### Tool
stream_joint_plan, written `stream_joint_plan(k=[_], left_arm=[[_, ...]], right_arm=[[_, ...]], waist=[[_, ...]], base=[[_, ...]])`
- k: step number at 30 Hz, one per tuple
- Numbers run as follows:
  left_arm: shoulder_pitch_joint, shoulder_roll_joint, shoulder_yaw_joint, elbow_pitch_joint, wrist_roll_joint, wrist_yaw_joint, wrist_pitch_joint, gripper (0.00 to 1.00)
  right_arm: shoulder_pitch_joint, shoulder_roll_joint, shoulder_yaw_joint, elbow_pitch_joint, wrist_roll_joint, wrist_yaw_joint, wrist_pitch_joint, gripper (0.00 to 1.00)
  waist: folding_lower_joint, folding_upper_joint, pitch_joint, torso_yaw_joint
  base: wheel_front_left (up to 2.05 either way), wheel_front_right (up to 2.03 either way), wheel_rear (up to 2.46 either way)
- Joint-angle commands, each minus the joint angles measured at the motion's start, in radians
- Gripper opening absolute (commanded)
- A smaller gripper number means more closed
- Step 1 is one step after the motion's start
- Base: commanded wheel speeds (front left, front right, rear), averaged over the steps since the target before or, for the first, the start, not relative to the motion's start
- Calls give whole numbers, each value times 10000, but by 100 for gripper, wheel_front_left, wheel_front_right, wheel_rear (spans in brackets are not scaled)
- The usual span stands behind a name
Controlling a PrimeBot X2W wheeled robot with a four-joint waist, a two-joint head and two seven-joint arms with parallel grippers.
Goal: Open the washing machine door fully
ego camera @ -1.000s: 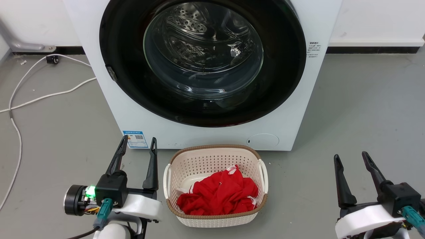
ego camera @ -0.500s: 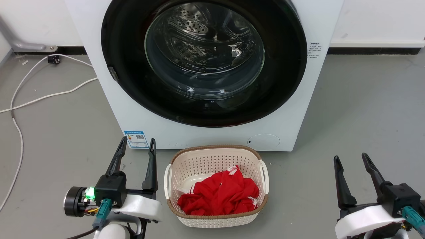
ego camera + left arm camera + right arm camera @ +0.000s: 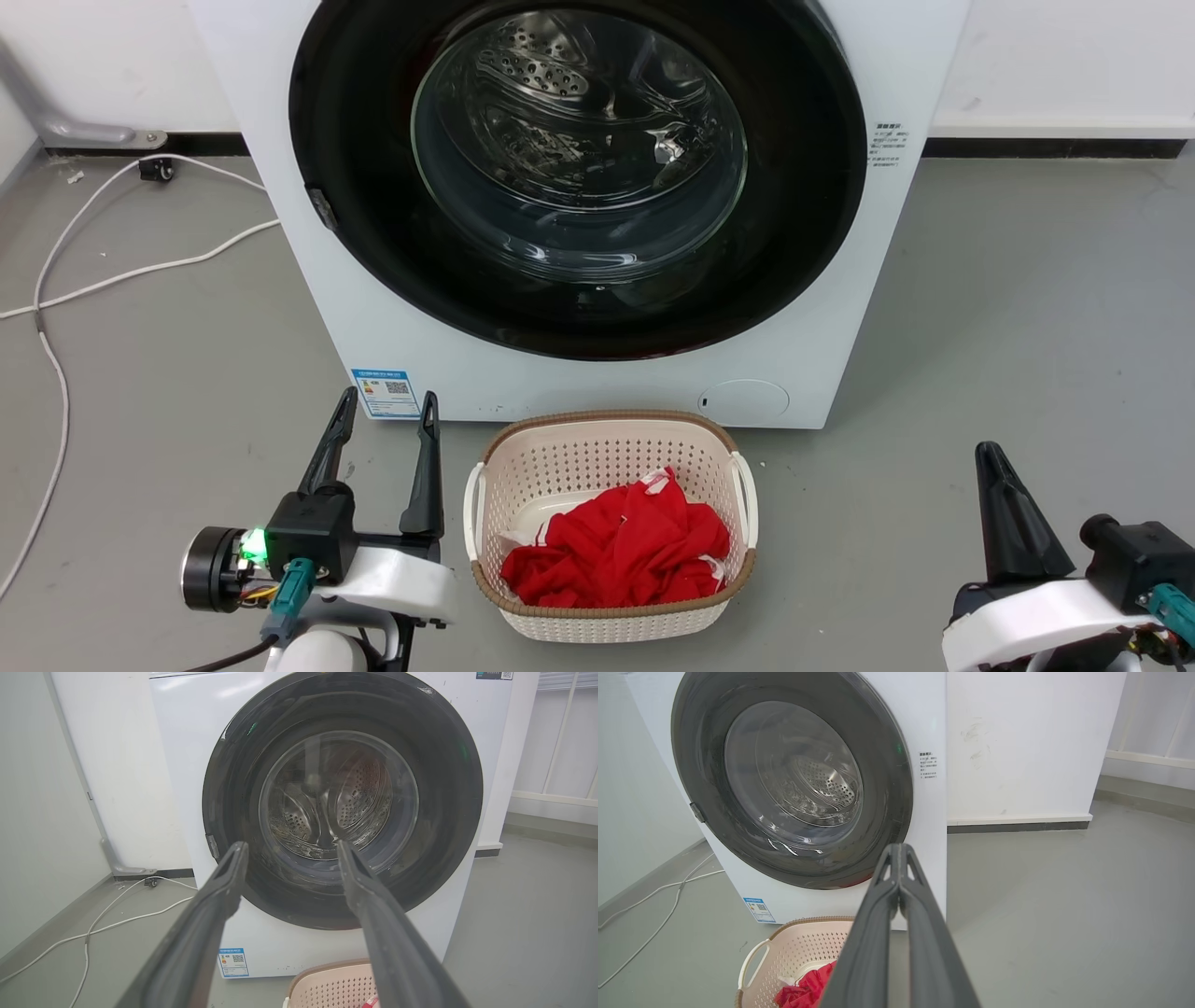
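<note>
Grey floor (image 3: 1027, 280) runs up to the washing machine (image 3: 308, 308) straight ahead of me. The washing machine door (image 3: 355, 187) sits flush against its front, so I judge nothing of the task done yet. My left hand (image 3: 390, 397) hangs low, well apart from the door, spread wide and empty. My right hand (image 3: 899, 848) has its 2 fingers pressed together on nothing. Reaching the door, unlatching it and swinging it fully open are all left.

Washing machine (image 3: 826, 327): 1
Washing machine door (image 3: 355, 187): 1
Laundry basket (image 3: 607, 448): 1
Red cloth (image 3: 616, 551): 1 heap
Grippers: 2 (L gripper (image 3: 390, 395), R gripper (image 3: 991, 455))
</note>
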Motion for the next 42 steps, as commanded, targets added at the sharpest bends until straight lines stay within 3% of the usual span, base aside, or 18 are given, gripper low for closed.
stream_joint_plan(k=[1,6,8,13,18,27,33,42], left_arm=[[-23,-43,10,19,27,-15,-27,100],[2,-59,53,22,-4,-26,-27,100],[18,-68,69,21,-15,-36,-27,100],[57,-86,90,-13,-21,-51,-27,100],[65,-109,106,-85,-16,-39,-27,100],[-257,-147,129,-292,-43,-35,-27,100],[-541,-175,93,-427,-52,-59,-27,100],[-1118,-216,-67,-638,-14,-61,-27,100]], right_arm=[[-57,6,36,52,154,-7,-52,0],[-139,6,50,193,1290,-7,-123,0],[-189,9,163,377,3157,-5,-144,0],[-515,7,307,702,6003,-5,-330,0],[-1051,7,322,935,9967,-5,-451,0],[-3143,-22,-912,1661,15126,-3,574,0],[-5089,-892,-1228,2905,16408,-3,1436,0],[-8513,-2440,-176,4957,16547,-3,2280,0]], waist=[[0,0,-11,-4],[0,0,-8,-17],[0,0,-1,-21],[0,0,32,-29],[0,0,121,-16],[0,0,673,-11],[0,0,1140,78],[0,0,2106,225]], base=[[0,0,0],[0,0,0],[0,0,0],[0,0,0],[0,0,0],[0,0,0],[0,0,0],[0,0,0]])
